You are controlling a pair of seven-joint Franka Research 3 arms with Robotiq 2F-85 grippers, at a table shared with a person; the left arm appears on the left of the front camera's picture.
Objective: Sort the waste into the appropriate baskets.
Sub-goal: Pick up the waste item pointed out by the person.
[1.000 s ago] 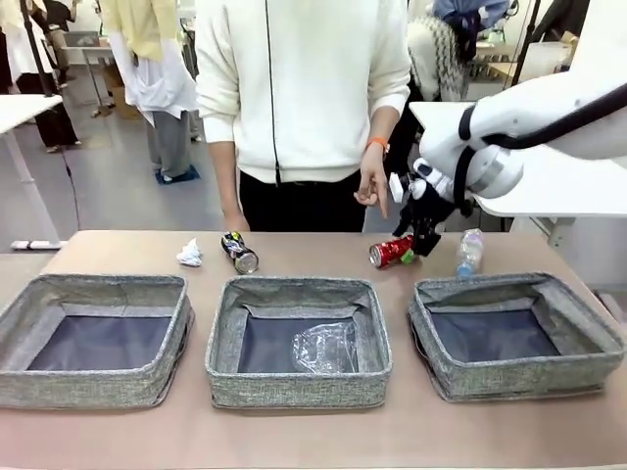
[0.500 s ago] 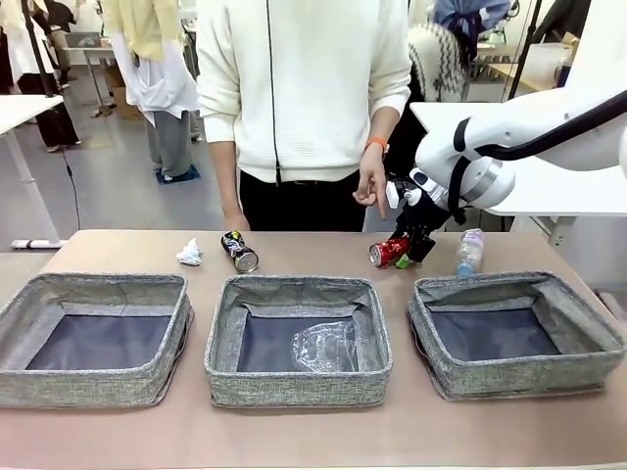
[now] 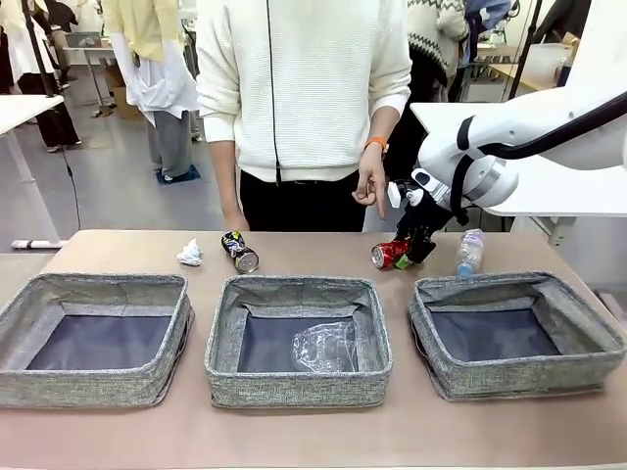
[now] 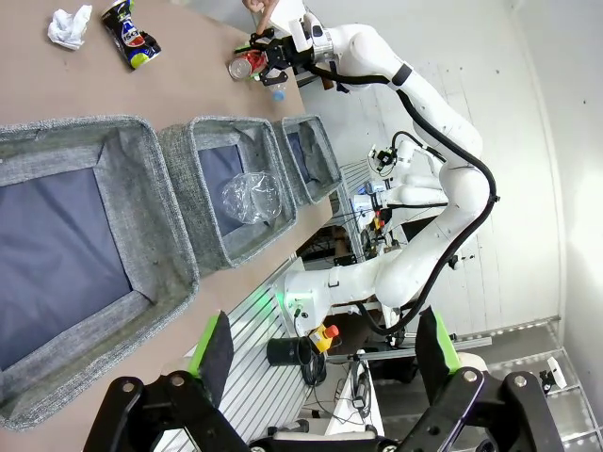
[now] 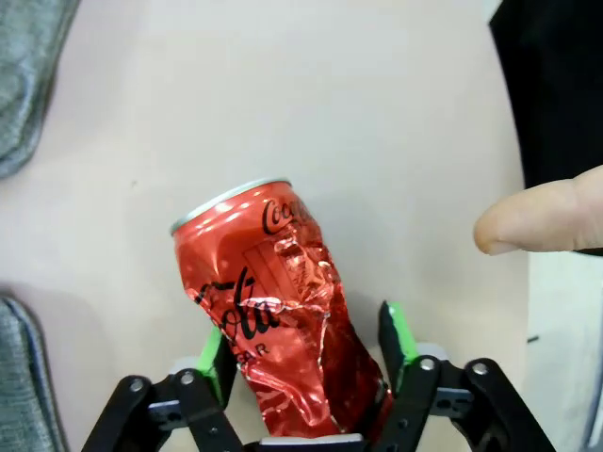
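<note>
Red drink can, badly crumpled, lies clamped in the right hand.

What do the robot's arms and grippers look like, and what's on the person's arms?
The right arm is glossy white with rounded joints and a black cable. The left gripper and right gripper are black with green-padded fingers. The person wears cream knit sleeves and an orange wristband.

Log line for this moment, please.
right gripper: shut on red can | left gripper: open | cup: in middle basket | dark can, wad, bottle: on table | hand: pointing near red can
</note>
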